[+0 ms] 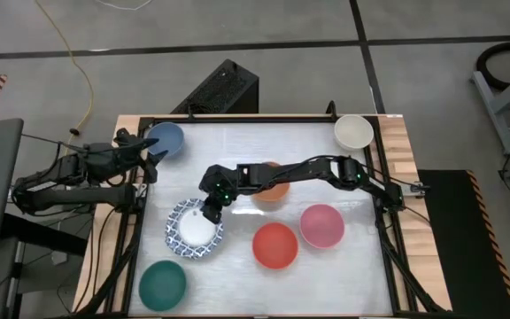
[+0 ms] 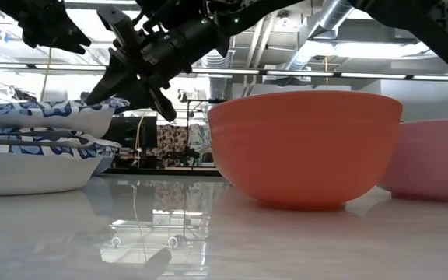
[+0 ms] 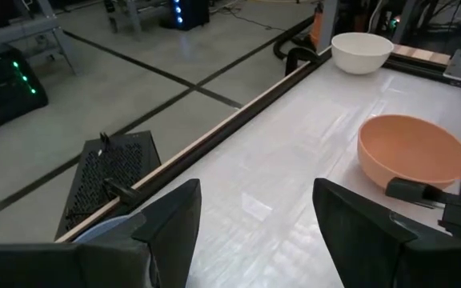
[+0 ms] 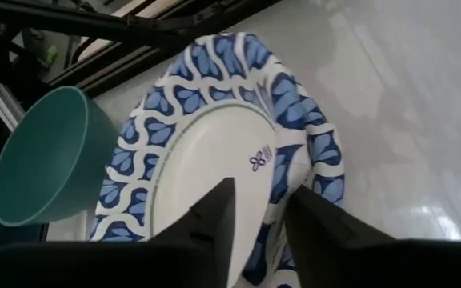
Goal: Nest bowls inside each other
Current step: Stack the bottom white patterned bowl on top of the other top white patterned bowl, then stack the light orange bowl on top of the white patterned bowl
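A stack of white round bowls with blue leaf-patterned rims sits on the glossy white counter, and serves here as the landmark; from the low view at least three rims show nested, though the exact count is hard to tell. The right gripper hangs at the stack's rim on the side toward the counter's middle, its dark fingers slightly parted astride the top bowl's edge, and whether they pinch it or have let go cannot be told. Near the stack, toward the counter's front corner, stands a smooth teal-green bowl. Beside the stack on the other side is a plain red bowl, then a pink bowl beyond it. A matte orange bowl lies behind the stack, partly under the right arm. A blue bowl sits well behind the stack at the far left corner, where the left gripper waits with fingers spread, holding nothing. A cream bowl rests at the opposite far corner. The counter has pale wooden edges; around it is grey floor marked with dark lines, a black perforated box, and a yellow cable.
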`<state>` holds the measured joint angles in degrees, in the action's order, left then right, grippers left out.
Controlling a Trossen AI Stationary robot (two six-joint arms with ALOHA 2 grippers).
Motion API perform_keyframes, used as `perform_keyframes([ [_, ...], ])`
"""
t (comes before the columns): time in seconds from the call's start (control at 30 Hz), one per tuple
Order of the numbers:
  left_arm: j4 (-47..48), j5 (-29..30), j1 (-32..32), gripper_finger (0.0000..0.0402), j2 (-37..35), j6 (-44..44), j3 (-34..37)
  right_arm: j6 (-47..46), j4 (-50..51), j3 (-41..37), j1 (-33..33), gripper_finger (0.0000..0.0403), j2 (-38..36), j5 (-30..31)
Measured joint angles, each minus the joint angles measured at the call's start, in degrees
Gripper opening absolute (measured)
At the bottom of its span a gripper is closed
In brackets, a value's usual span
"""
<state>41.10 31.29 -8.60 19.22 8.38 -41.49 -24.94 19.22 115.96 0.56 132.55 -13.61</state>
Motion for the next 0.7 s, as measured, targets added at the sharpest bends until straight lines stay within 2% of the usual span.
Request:
perform_keyframes([
  [0.2,0.0,0.0,0.0,0.0232,0.0,0.0,0.0,3.0,-3.2,0.0,0.2,0.019,0.0,0.1],
  [0.33,0.5,0.0,0.0,0.0232,0.0,0.0,0.0,6.4,-3.5,0.0,0.3,0.0219,0.0,0.2],
  [0.47,0.5,-1.0,0.0,0.0232,0.0,0.1,0.0,11.2,-3.5,0.0,0.2,0.0228,0.0,0.6],
  [0.63,0.5,-2.6,0.0,0.0232,0.0,0.1,0.0,18.8,-0.6,-0.1,0.2,0.0225,-0.4,6.8],
  [0.7,0.5,-2.6,0.0,0.0232,0.0,0.1,0.0,20.7,-0.9,0.0,0.2,0.0225,-0.5,7.5],
])
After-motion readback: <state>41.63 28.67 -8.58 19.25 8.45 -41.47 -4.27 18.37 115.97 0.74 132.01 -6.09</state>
